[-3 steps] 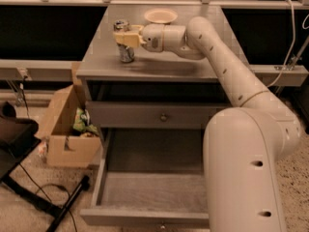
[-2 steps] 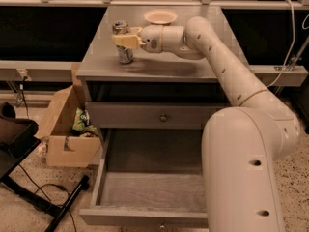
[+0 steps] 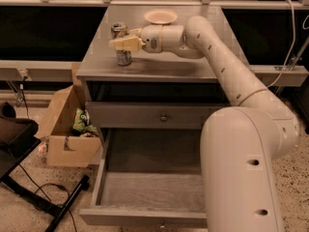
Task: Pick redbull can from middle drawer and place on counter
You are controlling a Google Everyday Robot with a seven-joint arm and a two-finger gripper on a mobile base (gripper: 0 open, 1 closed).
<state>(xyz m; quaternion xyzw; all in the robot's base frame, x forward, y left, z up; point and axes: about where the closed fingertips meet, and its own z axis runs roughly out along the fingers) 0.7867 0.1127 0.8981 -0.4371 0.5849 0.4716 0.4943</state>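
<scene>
The slim silver-blue redbull can [image 3: 124, 58] stands upright on the smooth grey counter [image 3: 166, 64] — the cream two-finger gripper [image 3: 117, 43] is opening around its middle.

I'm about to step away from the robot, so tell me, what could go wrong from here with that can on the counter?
The hand is at the redbull can, which stands near the left front corner of the counter; a sideways pull-away could tip it over the edge toward the cardboard box. The middle drawer stands open right beside the arm, so a bump there is possible.
</scene>
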